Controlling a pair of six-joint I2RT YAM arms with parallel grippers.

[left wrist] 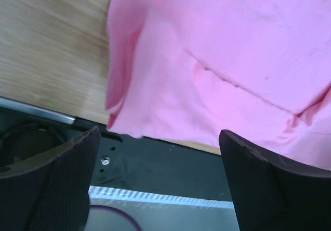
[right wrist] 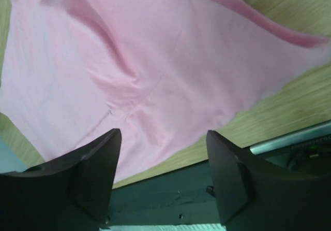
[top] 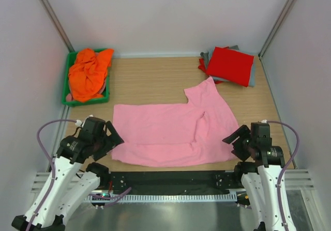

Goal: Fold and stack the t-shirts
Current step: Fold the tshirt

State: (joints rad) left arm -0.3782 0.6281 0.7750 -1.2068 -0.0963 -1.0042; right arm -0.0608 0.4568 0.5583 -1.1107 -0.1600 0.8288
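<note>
Light pink cloth t-shirt [top: 165, 130] spread mid-table, barely folded tbh. Folded red and grey t-shirts [top: 230, 65] stacked at 1 o'clock. Crumpled orange t-shirt [top: 88, 75] at 10 o'clock, unfolded. Left gripper [top: 115, 136], right gripper [top: 234, 140] gaping, nothing held.

Light wood-grain table [top: 150, 81] inside white-walled enclosure [top: 165, 13], green plastic crate [top: 66, 81] at the table's far-left corner, grey metal struts [top: 51, 16] running up the back corners, black base plate [top: 170, 179] along the near edge, pale ribbed strip [top: 170, 196] just in front of it.
</note>
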